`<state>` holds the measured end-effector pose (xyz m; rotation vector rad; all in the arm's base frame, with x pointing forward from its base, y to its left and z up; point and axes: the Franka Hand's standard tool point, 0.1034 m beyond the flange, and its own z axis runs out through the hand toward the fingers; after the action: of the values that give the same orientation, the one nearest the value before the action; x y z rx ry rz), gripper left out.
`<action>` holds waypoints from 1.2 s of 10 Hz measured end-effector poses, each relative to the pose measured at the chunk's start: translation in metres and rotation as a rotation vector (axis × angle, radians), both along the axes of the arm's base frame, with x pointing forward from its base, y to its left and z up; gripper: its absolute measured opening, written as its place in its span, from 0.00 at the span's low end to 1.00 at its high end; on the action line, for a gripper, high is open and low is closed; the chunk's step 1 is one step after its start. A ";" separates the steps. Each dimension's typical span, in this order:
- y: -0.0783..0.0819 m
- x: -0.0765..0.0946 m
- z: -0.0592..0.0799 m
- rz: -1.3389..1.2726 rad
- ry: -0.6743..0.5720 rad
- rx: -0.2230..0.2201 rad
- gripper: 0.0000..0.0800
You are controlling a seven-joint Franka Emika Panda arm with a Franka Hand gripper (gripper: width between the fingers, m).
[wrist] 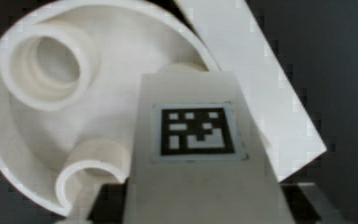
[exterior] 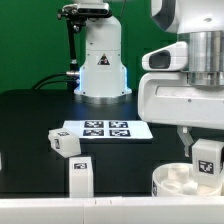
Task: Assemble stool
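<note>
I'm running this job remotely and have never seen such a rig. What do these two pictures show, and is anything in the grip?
The big white machine is a single robot arm working over a black table. One picture comes from a camera off the arm and takes in the whole scene. The other comes from a camera on the wrist, looking along the gripper. The gripper is shut on a blocky white leg with a square black-and-white tag, held over the round dish-like seat. I cannot tell whether the leg touches the seat. On the table lie a second leg and a third leg, apart from each other. Behind them is the flat marker board, which is no part of the stool.
</note>
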<state>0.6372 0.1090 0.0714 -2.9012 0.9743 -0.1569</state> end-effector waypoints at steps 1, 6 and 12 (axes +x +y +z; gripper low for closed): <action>-0.001 0.000 0.000 -0.059 0.004 0.009 0.42; 0.000 -0.008 -0.002 -0.858 0.049 0.151 0.42; 0.007 -0.008 -0.001 -1.068 0.068 0.193 0.72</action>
<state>0.6292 0.1159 0.0707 -1.9287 2.2636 -0.0106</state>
